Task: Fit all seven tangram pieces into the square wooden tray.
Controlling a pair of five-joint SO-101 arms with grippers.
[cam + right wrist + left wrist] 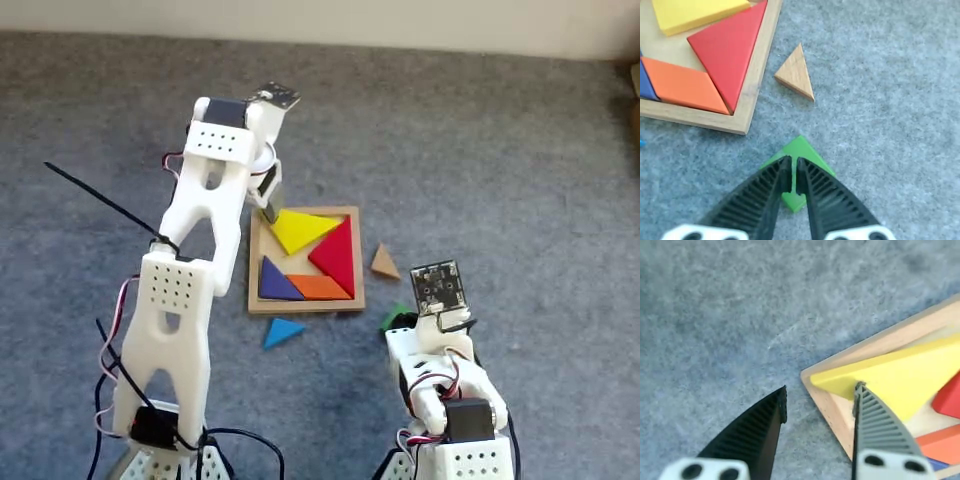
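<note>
Left claw (821,386) is hanging, fingers apart, over the tray's (305,304) far-left corner by the yellow triangle (890,380). Right claw (793,160), fingers together, is hovering over the green piece (802,145) lying near-right of the tray

Wooden tray (305,304) on grey carpet (520,150) has four pieces in it: yellow triangle (298,228) at the far side, red triangle (338,256) on the right, purple triangle (276,281) near-left, and orange parallelogram (320,287) along the near edge. Three are loose on the carpet: tan triangle (384,262) just right of the tray, blue triangle (283,331) just off its near-left corner, and green piece (393,318) near its near-right corner, partly under the right arm (440,365). Left gripper (268,210) is down at the tray's far-left corner, by the yellow triangle's tip
</note>
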